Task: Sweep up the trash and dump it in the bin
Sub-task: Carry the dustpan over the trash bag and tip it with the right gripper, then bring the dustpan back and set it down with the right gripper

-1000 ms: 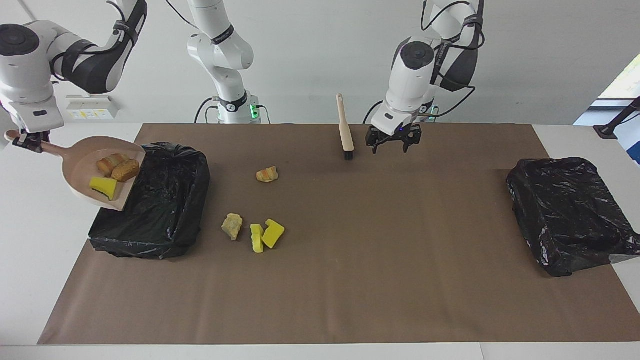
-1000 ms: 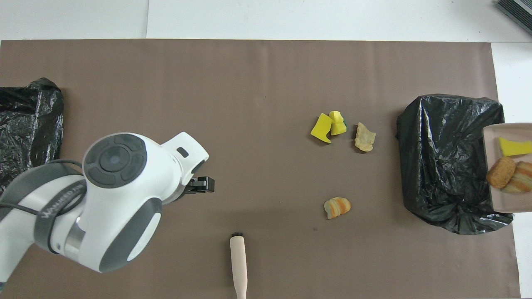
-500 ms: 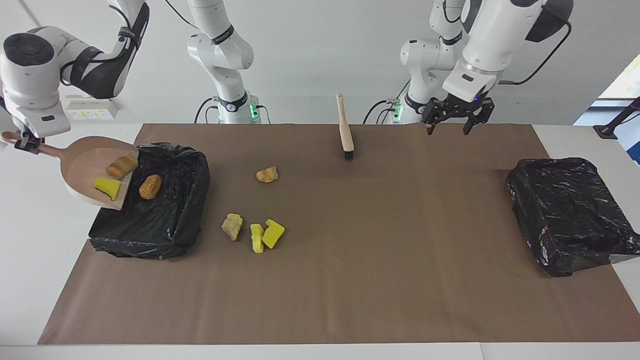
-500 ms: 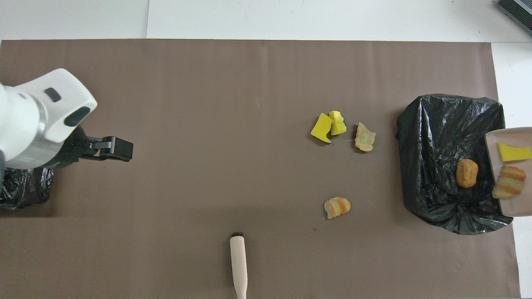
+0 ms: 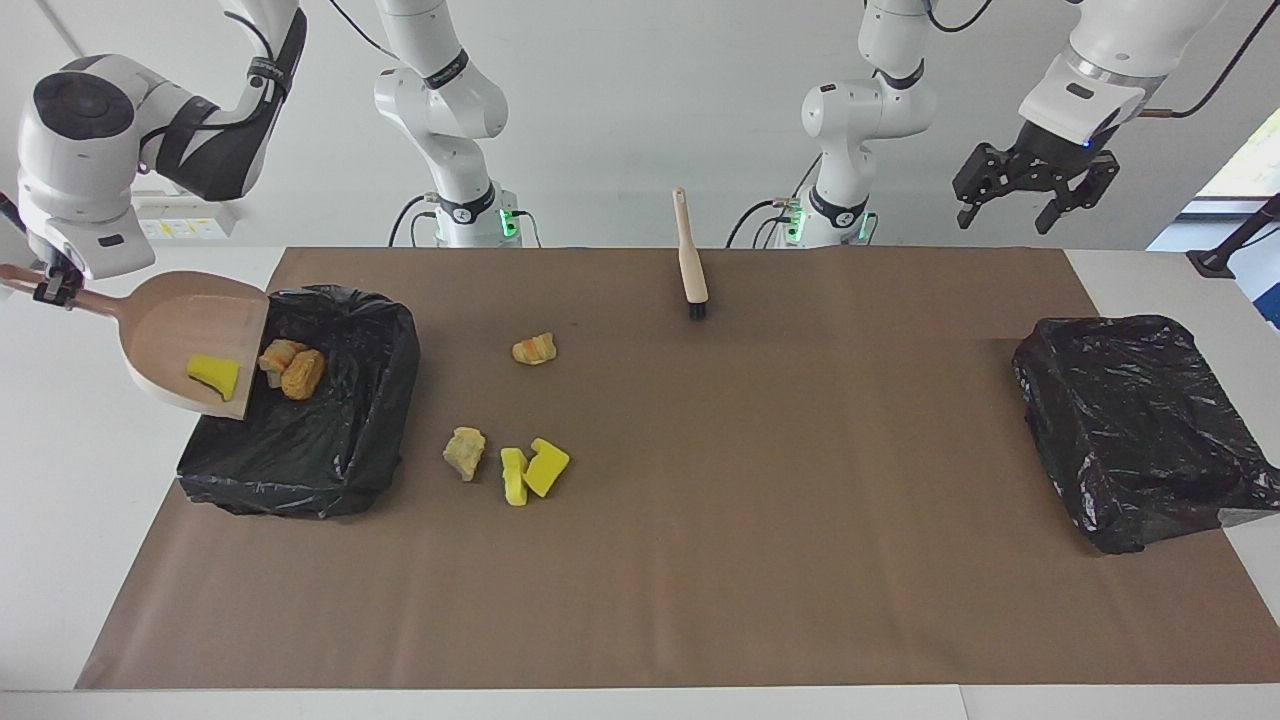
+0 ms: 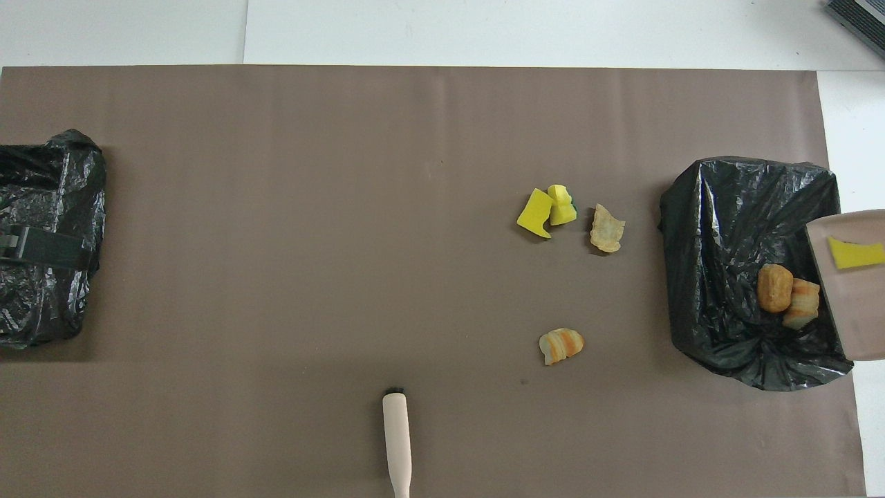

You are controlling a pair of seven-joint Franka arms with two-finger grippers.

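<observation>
Trash: we see two tan lumps (image 5: pixel 292 366) lying in the bin (image 5: pixel 345 440), one yellow scrap (image 5: pixel 213 374) on the dustpan (image 5: pixel 195 330), and four scraps on the mat (image 5: pixel 700 560) beside the bin: two yellow pieces (image 5: pixel 533 470) touching, a pale lump (image 5: pixel 464 452) just beside them, a striped lump (image 5: pixel 534 348) nearer to the robots.
Dustpan: we find it tilted, its lip over the bin's edge.
Right arm: we see it bent down beside the bin, wrist low.
Right gripper (image 5: pixel 50 290): clamped on the dustpan's handle.
Left arm: raised high, well apart from the bin.
Left gripper (image 5: pixel 1033 195): fingers apart, holding nothing.
Brush (image 5: pixel 690 262): lies on the mat, nearer to the robots than the bin.
Second bag (image 5: pixel 1140 430): at the left arm's end, well apart from the bin.
</observation>
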